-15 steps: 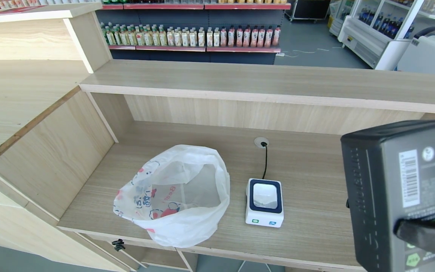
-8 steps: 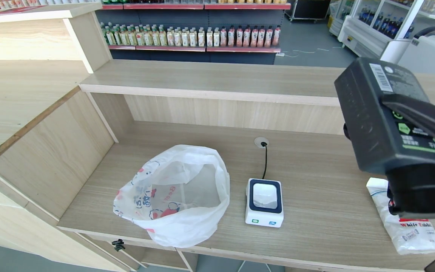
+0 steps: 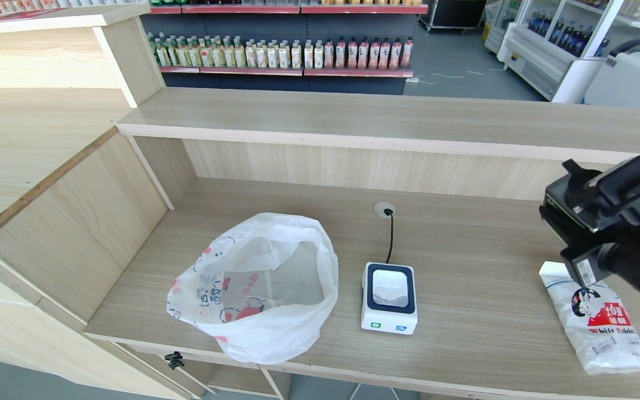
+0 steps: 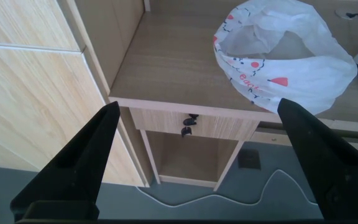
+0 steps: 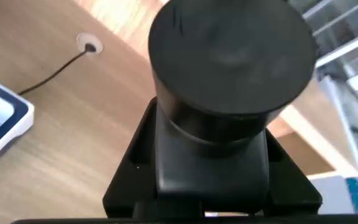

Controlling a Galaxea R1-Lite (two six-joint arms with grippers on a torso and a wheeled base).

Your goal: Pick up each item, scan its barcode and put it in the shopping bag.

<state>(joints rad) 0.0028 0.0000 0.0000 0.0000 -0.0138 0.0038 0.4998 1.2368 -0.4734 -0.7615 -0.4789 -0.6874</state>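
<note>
My right gripper [image 3: 611, 233] is shut on a black pack [image 3: 575, 260] and holds it above the counter's right side, a small white barcode label facing my head camera. In the right wrist view the black pack [image 5: 229, 56] stands large between the jaws of the right gripper [image 5: 210, 186]. The white scanner [image 3: 389, 297] sits mid-counter, left of the pack. A white shopping bag [image 3: 259, 283] with red prints lies open further left. My left gripper [image 4: 197, 174] hangs open, in front of and above the counter edge, near the shopping bag [image 4: 284, 56].
A white candy bag [image 3: 598, 316] lies on the counter [image 3: 464, 255] under my right arm. The scanner's cable [image 3: 390, 233] runs back to a hole. A raised shelf [image 3: 386, 119] borders the back and a wood panel [image 3: 75, 222] the left. A keyed drawer [image 4: 188, 127] sits below.
The right gripper with the black pack has swung away from the camera, turned over and dropped lower at the right, uncovering the white candy bag. The shopping bag and scanner have not moved.
</note>
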